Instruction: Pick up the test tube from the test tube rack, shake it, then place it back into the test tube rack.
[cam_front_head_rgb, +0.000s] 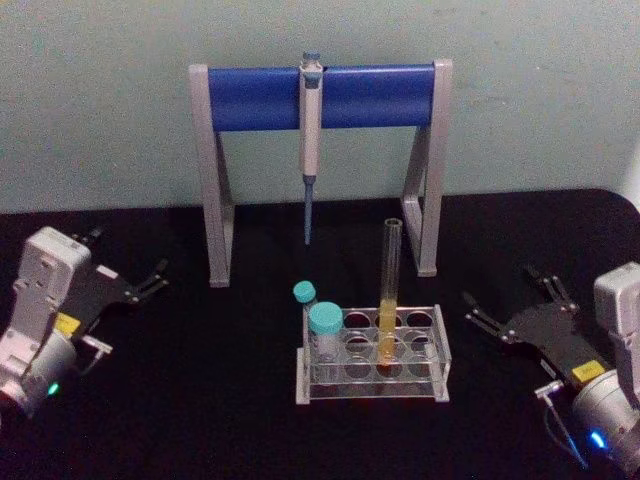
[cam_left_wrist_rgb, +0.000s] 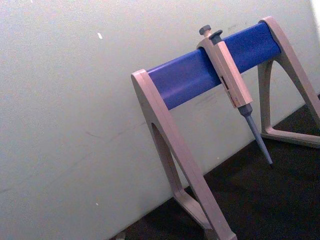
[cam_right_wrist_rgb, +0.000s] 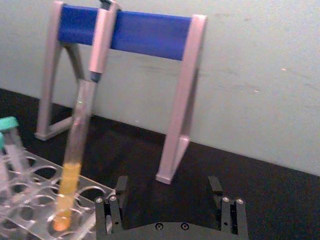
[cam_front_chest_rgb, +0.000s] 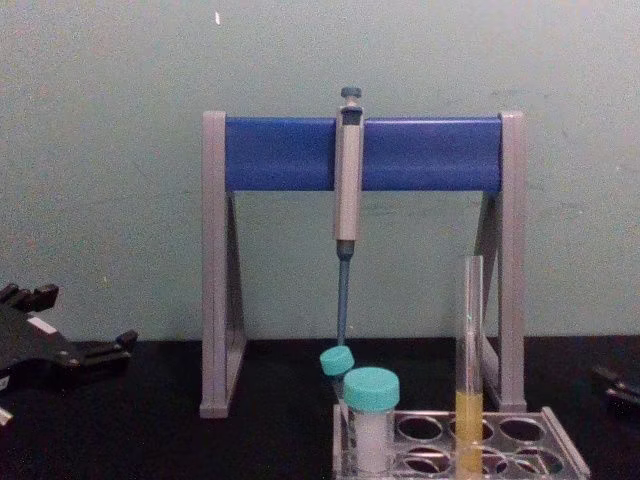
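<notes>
Pick-up not begun. Tube (cam_front_head_rgb: 389, 290) upright in rack (cam_front_head_rgb: 372, 355), mid-worktop. Right gripper (cam_front_head_rgb: 500, 300) near rack, fingers apart, empty; left gripper (cam_front_head_rgb: 155, 278) parked far left, fingers apart. Next: right gripper reaches tube's upper glass, closes.

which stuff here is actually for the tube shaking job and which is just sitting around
For the job:
- test tube, upright in the rack, yellow liquid at the bottom
- test tube rack
- right gripper, open, beside the rack
- left gripper, open, farther off

Just lying about:
- two teal-capped vials in the rack
- pipette hanging on its stand
</notes>
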